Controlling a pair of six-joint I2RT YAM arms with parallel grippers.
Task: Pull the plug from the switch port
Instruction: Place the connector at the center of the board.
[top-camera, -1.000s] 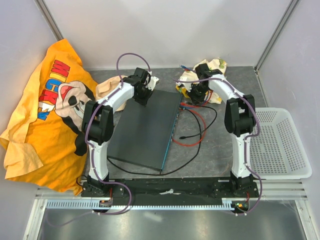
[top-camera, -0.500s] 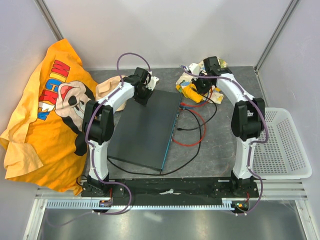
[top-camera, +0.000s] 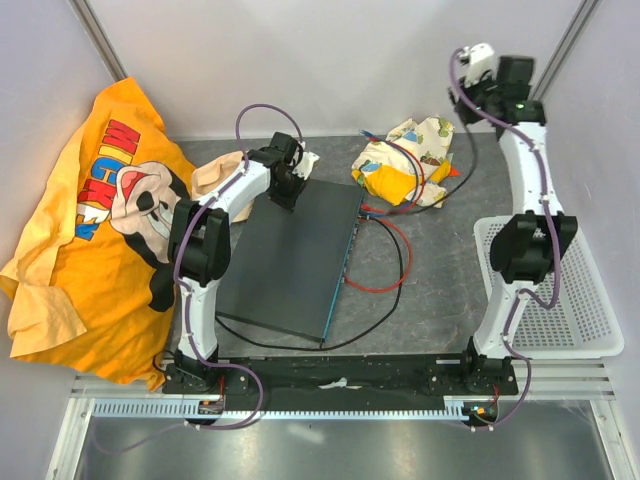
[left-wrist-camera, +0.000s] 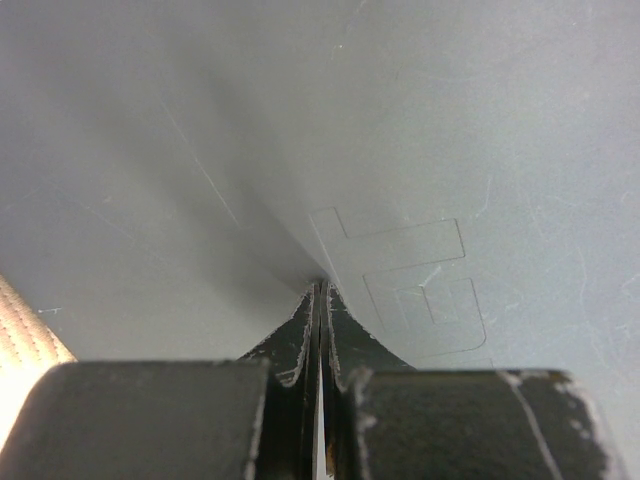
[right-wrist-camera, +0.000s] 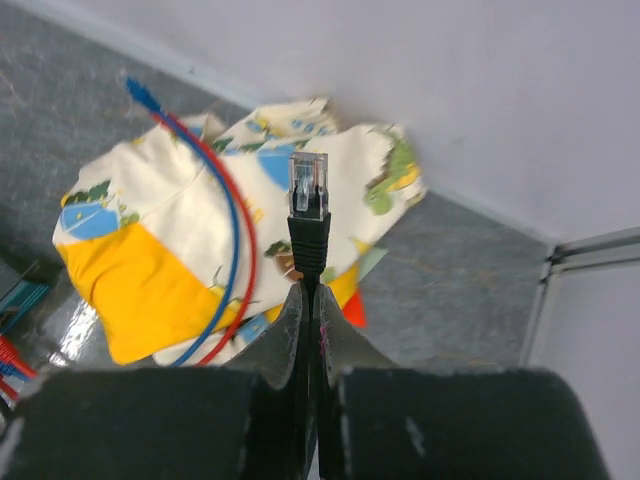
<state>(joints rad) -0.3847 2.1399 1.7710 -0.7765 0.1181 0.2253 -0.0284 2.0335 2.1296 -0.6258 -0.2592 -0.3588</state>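
The switch (top-camera: 290, 260) lies flat on the table, its teal port edge (top-camera: 345, 262) facing right. My left gripper (top-camera: 285, 195) is shut with its tips (left-wrist-camera: 320, 288) pressed down on the switch's grey top (left-wrist-camera: 450, 150) near its far corner. My right gripper (top-camera: 478, 80) is raised high at the back right, away from the switch. It is shut (right-wrist-camera: 313, 288) on a black cable just below the clear plug (right-wrist-camera: 309, 190), which points up in free air. The black cable (top-camera: 462, 150) hangs from it down toward the table.
A red cable (top-camera: 395, 235) still loops from the port edge. A patterned cloth (top-camera: 400, 160) with red and blue cables (right-wrist-camera: 235, 240) lies behind the switch. A white mesh basket (top-camera: 570, 290) stands right, a yellow shirt (top-camera: 90, 220) left, and a peach item (top-camera: 215, 170) by the left arm.
My right arm has risen from beside the switch's far right corner up to the back right, carrying the black cable and plug. The left arm has not moved.
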